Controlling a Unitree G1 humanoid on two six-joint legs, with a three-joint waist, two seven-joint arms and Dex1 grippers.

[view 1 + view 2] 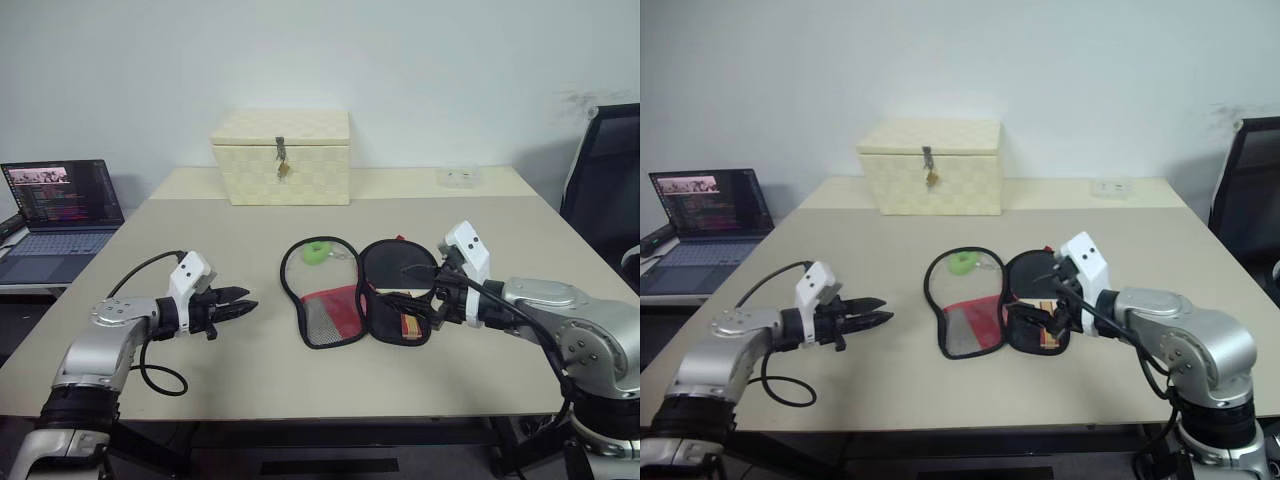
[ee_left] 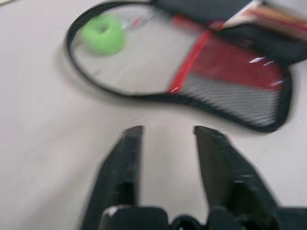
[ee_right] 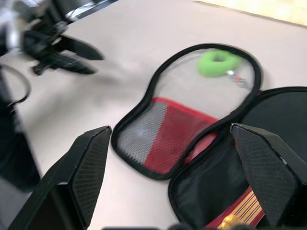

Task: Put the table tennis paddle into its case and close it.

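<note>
Paddle [image 1: 405, 300] lies inside our open case [image 1: 325, 300] near the tabletop's centre; right gripper [image 3: 182, 182] spread, left gripper [image 2: 168, 163] narrowly apart; next we fold the flap shut.

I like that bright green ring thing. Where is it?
The green ring lies in the clear round half of the open case, mid-table, just left of the black half holding the table tennis paddle and in front of the cream woven box.

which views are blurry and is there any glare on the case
Left wrist view: soft throughout, the case and left gripper smeared, small white glints on its mesh. Right wrist view: left gripper streaked. Both eye views sharp, no glare.
</note>
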